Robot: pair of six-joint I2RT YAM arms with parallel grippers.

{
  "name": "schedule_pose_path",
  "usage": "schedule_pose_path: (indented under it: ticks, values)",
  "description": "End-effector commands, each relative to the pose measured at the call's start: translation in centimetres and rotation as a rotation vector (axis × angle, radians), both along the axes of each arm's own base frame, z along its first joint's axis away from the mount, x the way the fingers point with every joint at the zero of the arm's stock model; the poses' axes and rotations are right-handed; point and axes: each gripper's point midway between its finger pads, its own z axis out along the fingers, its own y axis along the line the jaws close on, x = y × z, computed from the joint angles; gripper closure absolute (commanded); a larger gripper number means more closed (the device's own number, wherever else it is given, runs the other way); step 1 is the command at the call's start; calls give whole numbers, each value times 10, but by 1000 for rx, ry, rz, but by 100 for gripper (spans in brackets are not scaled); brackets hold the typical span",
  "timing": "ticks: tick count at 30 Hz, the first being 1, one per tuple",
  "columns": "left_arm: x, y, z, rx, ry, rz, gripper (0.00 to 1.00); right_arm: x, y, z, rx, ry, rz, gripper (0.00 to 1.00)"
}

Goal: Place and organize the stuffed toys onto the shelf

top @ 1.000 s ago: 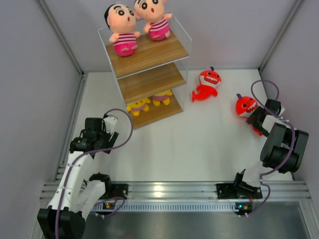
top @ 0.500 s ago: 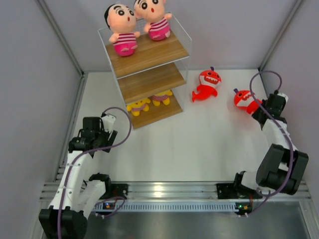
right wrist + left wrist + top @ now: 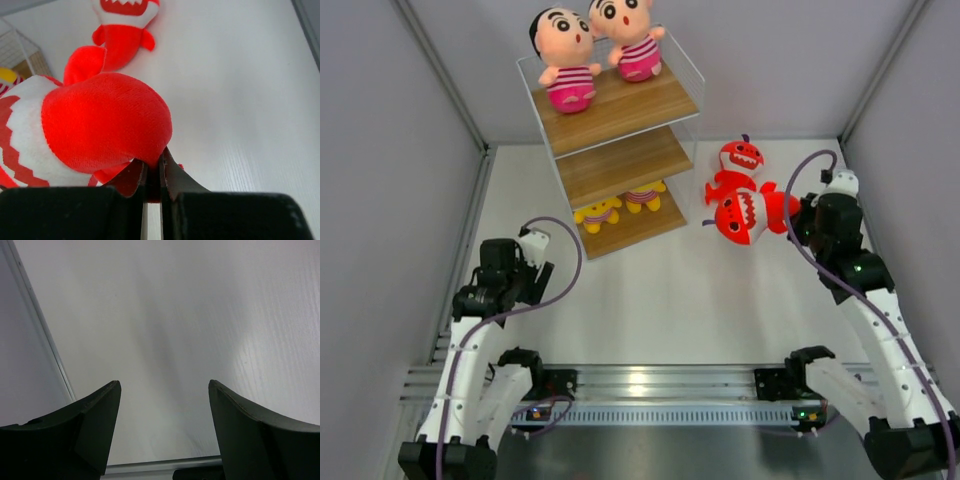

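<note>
My right gripper (image 3: 798, 215) (image 3: 152, 167) is shut on a thin fold of a red shark (image 3: 748, 216) (image 3: 100, 127), which hangs off the table just right of the shelf (image 3: 620, 160). A second red shark (image 3: 738, 162) (image 3: 122, 30) lies on the table behind it. Two boy dolls (image 3: 568, 60) (image 3: 632, 38) sit on the shelf's top board. Two yellow dolls (image 3: 597, 212) (image 3: 646, 197) lie on the bottom board; the middle board is bare. My left gripper (image 3: 535, 262) (image 3: 165, 390) stands open over bare table at the left.
Grey walls close in the white table on the left, right and back. A metal rail (image 3: 660, 382) runs along the near edge between the arm bases. The left wrist view shows the table's left edge strip (image 3: 40, 330).
My right gripper has shut on the shark by the right wall, lifted it and carried it left toward the shelf. The left arm has stayed where it was.
</note>
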Motion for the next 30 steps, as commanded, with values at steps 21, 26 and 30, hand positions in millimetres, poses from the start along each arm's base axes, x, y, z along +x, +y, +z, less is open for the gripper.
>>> schedule_pose_path:
  ticks: [21, 26, 30]
  values:
    - [5, -1, 23, -23, -112, 10, 23, 14, 197, 122, 263, -222, 310, 100]
    - [4, -4, 21, -31, -105, -4, 23, 37, 217, 135, 386, -305, 267, 100]
    - [5, -4, 22, -32, -110, -7, 23, 53, 236, 132, 498, -315, 225, 100]
